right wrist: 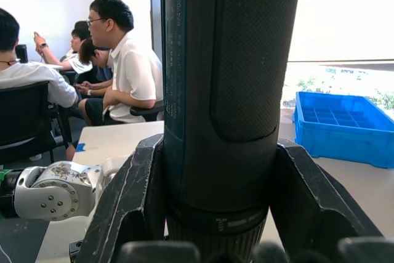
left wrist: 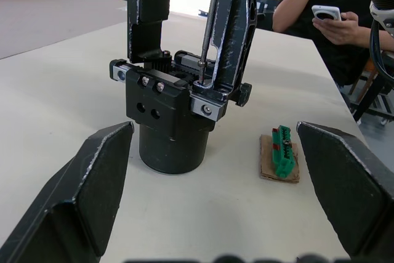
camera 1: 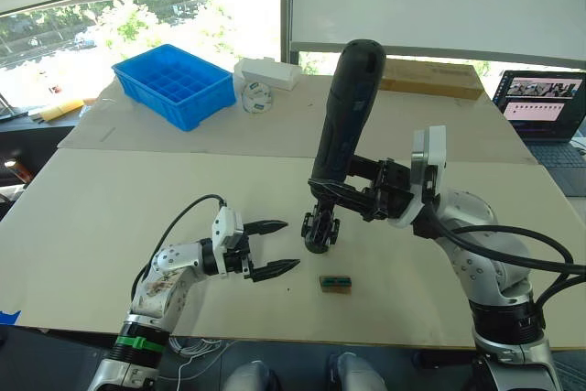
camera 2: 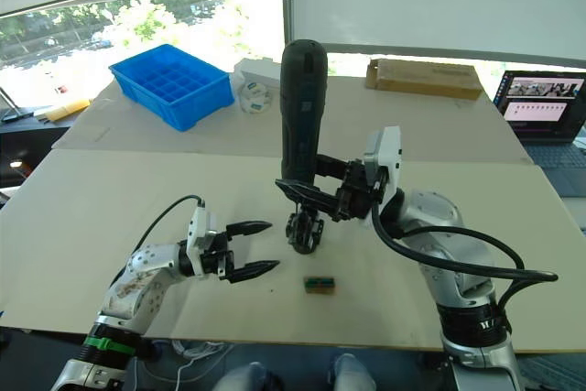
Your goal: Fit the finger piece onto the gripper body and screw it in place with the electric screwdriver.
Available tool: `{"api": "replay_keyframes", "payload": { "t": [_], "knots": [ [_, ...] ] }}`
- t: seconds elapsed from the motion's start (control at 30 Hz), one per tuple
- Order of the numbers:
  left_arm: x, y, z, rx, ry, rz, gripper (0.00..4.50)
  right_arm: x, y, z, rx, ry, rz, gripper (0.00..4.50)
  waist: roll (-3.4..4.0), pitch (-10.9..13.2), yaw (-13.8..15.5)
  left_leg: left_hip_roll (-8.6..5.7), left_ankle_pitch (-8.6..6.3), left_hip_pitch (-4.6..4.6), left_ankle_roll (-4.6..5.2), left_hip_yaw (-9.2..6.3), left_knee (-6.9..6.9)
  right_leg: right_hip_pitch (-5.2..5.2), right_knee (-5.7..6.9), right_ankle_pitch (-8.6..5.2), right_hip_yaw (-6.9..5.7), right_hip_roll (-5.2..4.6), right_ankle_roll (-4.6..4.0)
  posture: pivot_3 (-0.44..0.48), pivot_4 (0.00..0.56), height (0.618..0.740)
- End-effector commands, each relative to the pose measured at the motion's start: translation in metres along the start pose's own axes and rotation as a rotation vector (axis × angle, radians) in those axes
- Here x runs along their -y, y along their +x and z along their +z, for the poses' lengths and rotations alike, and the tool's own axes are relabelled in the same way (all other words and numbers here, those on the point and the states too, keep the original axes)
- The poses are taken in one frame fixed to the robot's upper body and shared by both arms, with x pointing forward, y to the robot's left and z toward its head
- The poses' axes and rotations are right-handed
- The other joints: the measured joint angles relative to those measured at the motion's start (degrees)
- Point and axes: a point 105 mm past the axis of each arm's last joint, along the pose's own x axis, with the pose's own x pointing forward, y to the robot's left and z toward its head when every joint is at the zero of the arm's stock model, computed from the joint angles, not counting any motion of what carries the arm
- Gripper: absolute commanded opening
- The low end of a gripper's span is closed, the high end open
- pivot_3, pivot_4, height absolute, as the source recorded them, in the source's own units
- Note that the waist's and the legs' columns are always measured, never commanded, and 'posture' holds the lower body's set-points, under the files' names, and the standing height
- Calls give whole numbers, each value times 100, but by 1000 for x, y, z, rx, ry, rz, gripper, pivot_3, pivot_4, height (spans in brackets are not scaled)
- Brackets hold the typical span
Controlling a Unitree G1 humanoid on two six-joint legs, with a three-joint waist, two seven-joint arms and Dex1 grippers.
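Clearly the screwing step is in hand, with the fitting apparently done. Toward the near left of the pale beige bench [camera 1: 110, 217], the left gripper [camera 1: 272, 246] hovers with its two black fingers spread wide and nothing between them, pointing at the work from just beside it. A little right of it, near the middle of the bench and not far from the near edge, stands the small black gripper body with a round cylindrical base and blocky clamp parts [left wrist: 169, 115]. In the left wrist view, two tall black tapered plastic claws rise from its top; the one on the side of the bit I take for the finger piece [left wrist: 237, 23], seated on its silver-edged mount. The thin metal bit of the long matte black cylindrical electric screwdriver [camera 1: 346, 107] comes down alongside that claw, and its tip meets a screw head at the claw's base. The right gripper [right wrist: 215, 183] is clamped around the screwdriver's lower barrel, holding it nearly upright, leaning slightly. Just right of the gripper body, nearer the bench's near edge, lies a small green toothed part on a brown scrap of card [left wrist: 281, 157], apart from everything. The next move, as I judge it, calls for keeping the bit square on the screw under steady downward pressure while it is driven; the body stands unheld, so it may twist or tip.
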Motion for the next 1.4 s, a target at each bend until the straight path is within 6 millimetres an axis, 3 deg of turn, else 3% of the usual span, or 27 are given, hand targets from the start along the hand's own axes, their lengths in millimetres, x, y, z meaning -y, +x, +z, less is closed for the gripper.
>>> {"api": "replay_keyframes", "payload": {
  "t": [0.03,0.77,1.2,1.4],
  "knots": [
    [2,-1,9,28,43,-4,4500,-1,1,15,54,-62,10,1914,0,0,-2,0,0,0,0,0,0,0,0,0,0,0,0,0,150,740],
    [1,4,9,30,46,-3,4500,-2,4,13,51,-68,23,1914,1,0,-4,0,0,0,0,0,0,-1,0,0,0,0,0,0,150,740],
    [-18,36,-13,-86,73,77,4500,-2,9,15,60,-70,40,1914,0,0,-1,-1,0,-1,0,2,0,0,1,0,-1,3,0,0,150,740],
    [-11,49,-17,-91,50,21,4500,-2,9,16,62,-73,42,1914,0,0,-5,-1,0,-1,0,2,-1,0,1,0,-1,2,0,0,150,740]
  ]
}}
